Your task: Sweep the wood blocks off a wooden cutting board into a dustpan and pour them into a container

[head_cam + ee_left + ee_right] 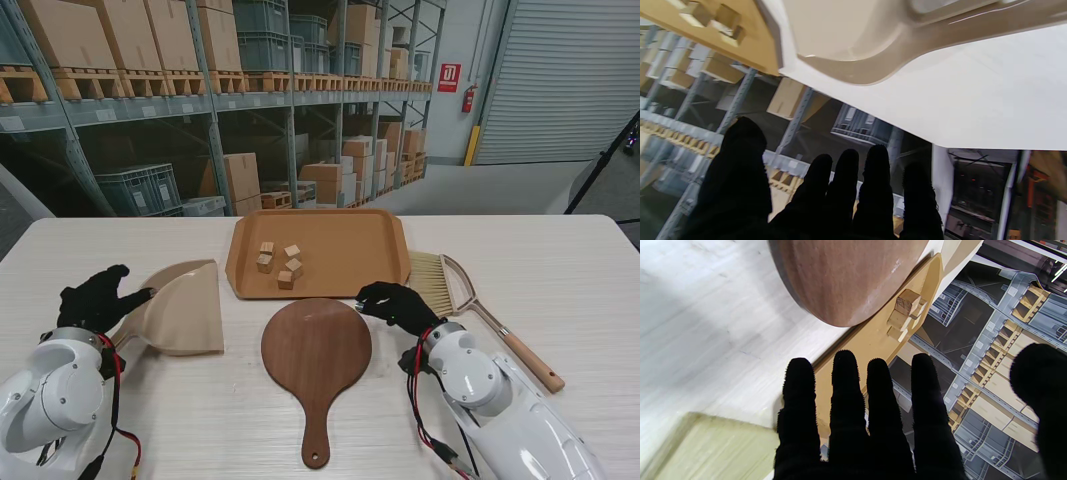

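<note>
The bench (pixel 560 270) is wide and pale, and behind it is a big storeroom with tall shelves (pixel 150 90) of boxes. At the far middle lies the tray (pixel 370 240), and the blocks (pixel 280 264) sit in a small bunch in it. Nearer to me is the round board (pixel 316 350), and it is bare. So the sweeping and pouring look still to come, and this seems to be the start of the job. The pan (pixel 185 305) lies on the left. The brush (pixel 450 285) lies on the right, just beside the tray.

The left hand (pixel 97 298) is beside the pan's handle, its fingers (pixel 873 186) apart and holding nothing. The right hand (pixel 398 305) is between the board and the brush, its fingers (pixel 845 400) straight, side by side, and holding nothing. Next, I think both hands need to reach for the blocks.
</note>
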Motion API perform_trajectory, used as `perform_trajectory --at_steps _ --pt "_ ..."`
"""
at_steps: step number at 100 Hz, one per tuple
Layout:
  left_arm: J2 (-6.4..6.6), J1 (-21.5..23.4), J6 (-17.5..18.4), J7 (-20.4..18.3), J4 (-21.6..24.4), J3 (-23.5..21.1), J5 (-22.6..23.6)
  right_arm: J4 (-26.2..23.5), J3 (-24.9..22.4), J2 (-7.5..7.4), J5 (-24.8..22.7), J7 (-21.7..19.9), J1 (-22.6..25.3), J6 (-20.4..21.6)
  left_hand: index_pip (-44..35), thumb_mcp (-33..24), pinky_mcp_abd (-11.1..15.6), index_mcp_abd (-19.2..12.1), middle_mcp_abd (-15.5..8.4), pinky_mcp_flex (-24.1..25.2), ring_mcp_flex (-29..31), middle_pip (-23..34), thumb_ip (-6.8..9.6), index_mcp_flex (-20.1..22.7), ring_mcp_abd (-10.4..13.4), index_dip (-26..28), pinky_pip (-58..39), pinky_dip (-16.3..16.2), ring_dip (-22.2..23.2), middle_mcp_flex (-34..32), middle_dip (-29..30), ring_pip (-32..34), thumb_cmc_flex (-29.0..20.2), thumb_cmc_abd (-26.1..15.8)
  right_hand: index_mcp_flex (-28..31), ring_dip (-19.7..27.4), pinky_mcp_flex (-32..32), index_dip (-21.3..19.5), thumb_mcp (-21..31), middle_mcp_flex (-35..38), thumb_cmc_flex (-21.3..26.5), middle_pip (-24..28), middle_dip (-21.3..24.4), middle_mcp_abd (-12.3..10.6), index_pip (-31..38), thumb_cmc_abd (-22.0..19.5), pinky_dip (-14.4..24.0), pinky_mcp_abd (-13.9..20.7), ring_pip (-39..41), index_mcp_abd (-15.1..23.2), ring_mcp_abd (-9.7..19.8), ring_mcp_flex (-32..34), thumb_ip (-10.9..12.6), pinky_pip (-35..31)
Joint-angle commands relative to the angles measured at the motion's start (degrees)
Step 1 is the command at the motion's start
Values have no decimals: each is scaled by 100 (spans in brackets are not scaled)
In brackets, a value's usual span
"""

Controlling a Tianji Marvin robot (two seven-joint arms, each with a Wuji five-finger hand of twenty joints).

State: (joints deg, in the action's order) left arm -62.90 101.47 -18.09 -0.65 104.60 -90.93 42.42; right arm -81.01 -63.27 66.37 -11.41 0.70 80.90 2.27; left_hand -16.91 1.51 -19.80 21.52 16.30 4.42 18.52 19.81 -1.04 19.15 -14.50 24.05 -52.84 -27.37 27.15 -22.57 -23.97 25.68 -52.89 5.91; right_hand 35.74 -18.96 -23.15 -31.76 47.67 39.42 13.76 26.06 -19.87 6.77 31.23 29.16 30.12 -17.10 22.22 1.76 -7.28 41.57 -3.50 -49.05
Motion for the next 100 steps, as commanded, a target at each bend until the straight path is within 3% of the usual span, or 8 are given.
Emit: perform_trajectory --at_steps 1,21,37,54,62,75,92,100 --pt "-69 -58 114 31 146 117 -15 -92 31 47 -4 -38 -61 49 201 -12 48 -82 33 114 -247 278 21 -112 -423 -133 174 216 -45 438 215 -154 202 -172 -62 -92 14 4 31 100 78 122 -42 -15 -24 65 88 -146 159 62 24 105 62 -164" --pt "-174 -454 565 443 8 647 -654 -178 152 104 36 114 -224 87 554 14 -132 -461 -149 124 -449 -433 2 -16 -650 -202 514 400 -379 743 877 -916 572 -215 -71 -81 42 17 -26 85 45 80 -25 -10 -32 32 74 -158 125 77 8 82 64 -124" --pt "-139 -904 865 253 -370 1082 -846 -214 313 174 97 289 -365 131 770 23 14 -445 -53 74 -588 -599 -19 -1 -582 -315 735 514 -598 778 1106 -1285 715 -310 -70 -63 61 36 -138 83 -49 30 -2 4 -57 -168 58 -174 73 91 -2 53 60 -66" --pt "-172 -1336 1185 112 -820 1544 -1551 -150 503 228 98 415 -511 218 921 39 156 -354 40 71 -826 -684 -31 189 -537 -445 937 609 -832 757 1179 -1528 874 -368 -81 -23 97 98 -434 72 -156 -124 71 30 -158 -431 29 -205 -37 156 -28 16 85 52" --pt "-172 -1479 1365 4 -998 1700 -1782 -109 571 230 91 404 -550 260 894 40 159 -309 59 57 -800 -662 -37 483 -607 -470 977 627 -925 482 1182 -1537 959 -369 -100 18 123 163 -543 65 -181 -239 133 24 -242 -491 -4 -210 -141 188 -24 -22 102 160" --pt "-190 -1665 1755 -80 -1306 1907 -2169 -14 664 232 28 410 -579 325 720 17 160 -327 128 -302 -446 -520 -34 1029 -498 -431 873 587 -937 -93 1127 -1322 881 -197 -156 64 161 222 -633 34 -271 -319 176 18 -309 -508 -35 -240 -252 182 -8 -77 105 277" --pt "-224 -1810 2122 -59 -1651 2141 -2439 125 758 239 106 344 -587 310 549 -28 207 -395 99 -622 -4 -398 -15 1231 -425 -355 536 392 -935 -477 1027 -918 607 37 -166 80 144 237 -690 -5 -282 -343 190 5 -294 -509 -33 -238 -301 226 12 -84 113 337" --pt "-256 -1862 2167 -68 -1792 2242 -2714 191 793 243 229 257 -593 246 459 -28 40 -363 113 -837 296 -321 -10 1241 -460 -328 137 161 -867 -653 962 -694 531 48 -187 77 149 238 -707 -32 -252 -342 191 12 -280 -507 -22 -227 -306 221 -3 -96 119 353"
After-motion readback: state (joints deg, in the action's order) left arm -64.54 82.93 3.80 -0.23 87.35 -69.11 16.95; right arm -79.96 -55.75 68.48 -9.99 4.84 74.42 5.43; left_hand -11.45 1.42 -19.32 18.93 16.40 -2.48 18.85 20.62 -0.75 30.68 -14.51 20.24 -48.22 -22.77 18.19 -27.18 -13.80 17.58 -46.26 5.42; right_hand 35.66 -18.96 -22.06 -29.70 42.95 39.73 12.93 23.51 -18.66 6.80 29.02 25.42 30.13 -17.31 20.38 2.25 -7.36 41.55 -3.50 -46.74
